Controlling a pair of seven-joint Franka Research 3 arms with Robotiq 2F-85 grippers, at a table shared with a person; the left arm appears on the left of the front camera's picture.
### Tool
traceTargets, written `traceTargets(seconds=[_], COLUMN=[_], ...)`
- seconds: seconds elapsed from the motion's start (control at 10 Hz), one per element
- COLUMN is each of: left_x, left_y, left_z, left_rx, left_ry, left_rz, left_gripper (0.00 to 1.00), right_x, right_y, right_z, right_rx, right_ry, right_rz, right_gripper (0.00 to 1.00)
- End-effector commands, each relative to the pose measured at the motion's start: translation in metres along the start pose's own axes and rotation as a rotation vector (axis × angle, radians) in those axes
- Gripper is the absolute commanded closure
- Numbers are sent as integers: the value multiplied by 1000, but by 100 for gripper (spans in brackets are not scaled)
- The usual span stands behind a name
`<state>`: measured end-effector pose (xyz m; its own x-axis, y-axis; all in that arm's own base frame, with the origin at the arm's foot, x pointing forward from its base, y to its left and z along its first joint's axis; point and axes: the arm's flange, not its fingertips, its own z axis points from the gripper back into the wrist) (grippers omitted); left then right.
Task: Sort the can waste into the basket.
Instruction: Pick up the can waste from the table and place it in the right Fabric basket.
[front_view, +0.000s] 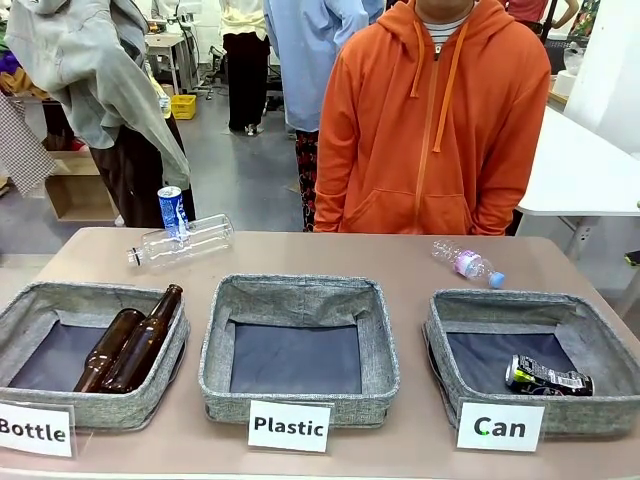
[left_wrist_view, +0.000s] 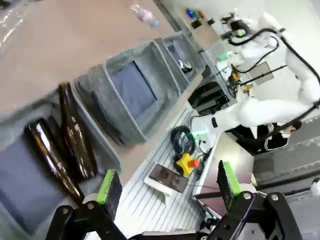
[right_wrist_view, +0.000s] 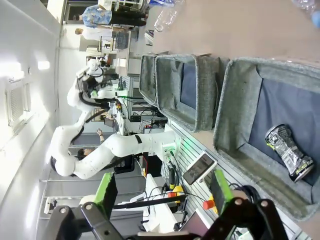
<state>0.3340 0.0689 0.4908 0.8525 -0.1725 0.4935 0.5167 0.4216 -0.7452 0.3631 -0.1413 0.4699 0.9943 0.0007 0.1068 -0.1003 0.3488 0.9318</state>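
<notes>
A dented black can (front_view: 548, 377) lies on its side in the grey basket signed "Can" (front_view: 500, 300) at the right. A blue and white can (front_view: 173, 212) stands upright at the table's far left, next to a clear plastic bottle (front_view: 182, 240). In the right wrist view the black can (right_wrist_view: 290, 152) lies in the Can basket (right_wrist_view: 235, 100), well beyond my right gripper (right_wrist_view: 163, 190), which is open and empty. My left gripper (left_wrist_view: 169, 185) is open and empty too, hanging above the near table edge by the "Bottle" basket (left_wrist_view: 105, 150). The Can basket (left_wrist_view: 194, 54) is far from it.
Two brown glass bottles (front_view: 130, 345) lie in the "Bottle" basket (front_view: 30, 300). The "Plastic" basket (front_view: 300, 290) sits in the middle. A small clear bottle with a pink label (front_view: 467, 264) lies at the far right. A person in an orange hoodie (front_view: 430, 120) stands at the far edge.
</notes>
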Motion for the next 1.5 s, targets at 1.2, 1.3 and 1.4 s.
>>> traceTargets(seconds=[1.2,1.3,1.4], left_x=[109,137,159], left_y=[127,145,163], left_z=[-27,-31,-33], left_rx=[426,411,390], left_ry=[-300,-258,-222], left_rz=[-64,-80,-137], left_gripper=[0,0,0], right_x=[-1,-1,-1], right_y=[0,0,0], right_z=[2,2,2], right_rx=[-10,-10,-10], right_ry=[-5,-5,-5], right_rz=[23,23,23], right_gripper=[0,0,0])
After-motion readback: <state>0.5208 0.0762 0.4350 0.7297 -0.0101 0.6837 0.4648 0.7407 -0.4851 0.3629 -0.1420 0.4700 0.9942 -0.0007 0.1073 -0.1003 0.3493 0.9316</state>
